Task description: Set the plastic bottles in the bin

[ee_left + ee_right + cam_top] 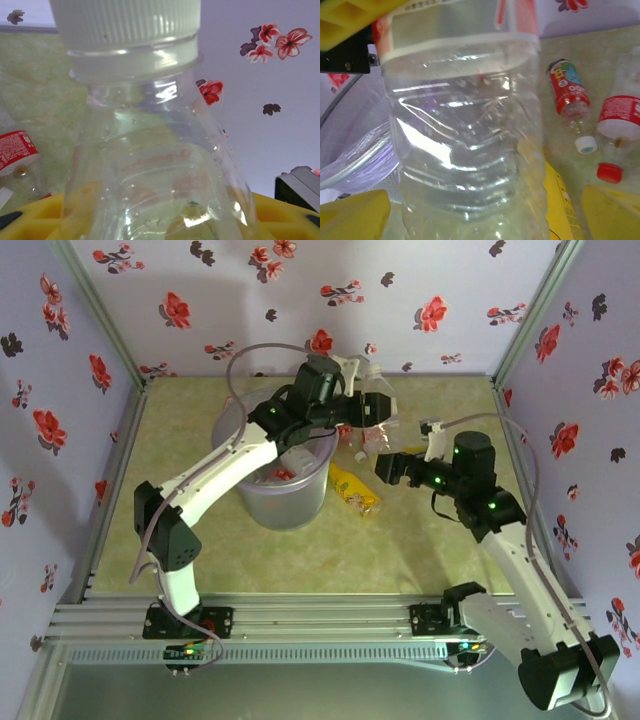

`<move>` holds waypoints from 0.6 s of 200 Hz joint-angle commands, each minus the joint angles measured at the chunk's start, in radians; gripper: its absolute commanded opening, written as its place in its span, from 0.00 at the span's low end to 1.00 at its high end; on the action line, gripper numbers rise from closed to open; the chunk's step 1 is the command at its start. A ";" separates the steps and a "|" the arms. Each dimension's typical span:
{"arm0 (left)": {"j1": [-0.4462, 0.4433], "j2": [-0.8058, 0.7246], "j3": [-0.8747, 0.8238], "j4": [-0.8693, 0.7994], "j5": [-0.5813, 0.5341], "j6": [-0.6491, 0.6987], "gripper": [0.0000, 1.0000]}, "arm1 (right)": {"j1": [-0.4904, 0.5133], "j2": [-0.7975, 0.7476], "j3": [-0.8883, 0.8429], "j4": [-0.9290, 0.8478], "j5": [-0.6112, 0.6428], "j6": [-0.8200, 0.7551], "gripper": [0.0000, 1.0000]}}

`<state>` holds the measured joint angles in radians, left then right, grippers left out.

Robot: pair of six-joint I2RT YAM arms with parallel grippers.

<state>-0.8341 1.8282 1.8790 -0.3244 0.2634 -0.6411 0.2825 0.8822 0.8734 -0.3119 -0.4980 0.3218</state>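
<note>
I see the clear bottle (160, 165) as glossy, see-through plastic with moulded ridges, its white cap (125, 20) matt and finely ribbed. The bin (290, 510) looks like fine metal mesh. The table (400, 550) is matt, marbled green; the rails (320, 620) at its six o'clock look like brushed metal.

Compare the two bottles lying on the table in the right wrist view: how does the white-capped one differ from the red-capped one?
Cap: the white-capped bottle has a white cap, the red-capped bottle a red one. Label: the white-capped bottle's is red with blue-green pictures; the red-capped bottle's is red with white print. Both are clear plastic and lie on the table, caps toward the camera.
</note>
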 commanded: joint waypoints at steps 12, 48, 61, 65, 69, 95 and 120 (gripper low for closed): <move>0.022 0.011 0.085 0.009 0.012 0.034 0.50 | -0.073 -0.066 0.043 -0.077 0.096 0.040 0.99; 0.065 0.000 0.175 -0.043 0.012 0.078 0.47 | -0.231 -0.075 0.059 -0.130 0.111 0.131 0.99; 0.089 -0.019 0.192 -0.062 0.013 0.089 0.46 | -0.268 -0.065 0.059 -0.153 0.124 0.145 0.99; 0.097 -0.028 0.195 -0.069 0.011 0.095 0.46 | -0.275 -0.062 0.056 -0.156 0.131 0.149 0.99; 0.105 -0.037 0.195 -0.076 0.009 0.101 0.46 | -0.279 -0.059 0.051 -0.157 0.139 0.153 0.99; 0.158 -0.125 0.164 -0.141 -0.042 0.152 0.45 | -0.287 -0.039 0.028 -0.165 0.187 0.167 0.99; 0.219 -0.255 0.036 -0.170 -0.090 0.166 0.43 | -0.289 -0.009 0.006 -0.167 0.230 0.172 0.99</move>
<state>-0.6613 1.7260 1.9942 -0.4458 0.2291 -0.5297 -0.0002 0.8536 0.9035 -0.4564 -0.3370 0.4671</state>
